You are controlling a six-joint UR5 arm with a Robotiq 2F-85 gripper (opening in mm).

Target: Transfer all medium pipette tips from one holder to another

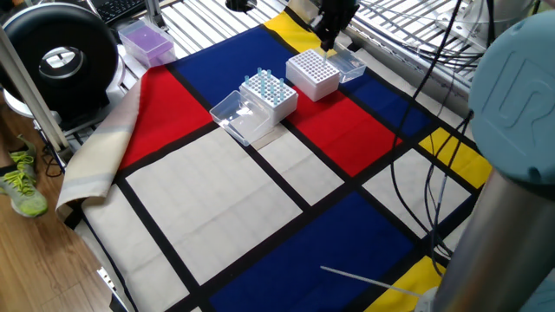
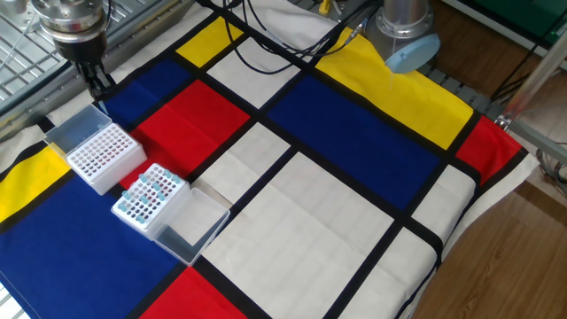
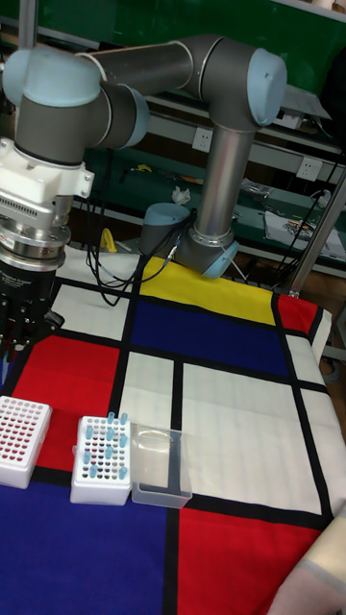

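Medium pipette tips point(image 3: 104, 444) in white rack, pincer point(image 2: 96, 87) pointing down above neighbouring rack point(image 2: 99, 155), grip state unclear

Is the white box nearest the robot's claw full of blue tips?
No. Its holes look empty, while the neighbouring box holds the blue tips.

A robotics lab: UR5 arm point(image 3: 144, 72), wire shelving point(image 1: 408, 22), pipette tip boxes point(image 2: 104, 156).
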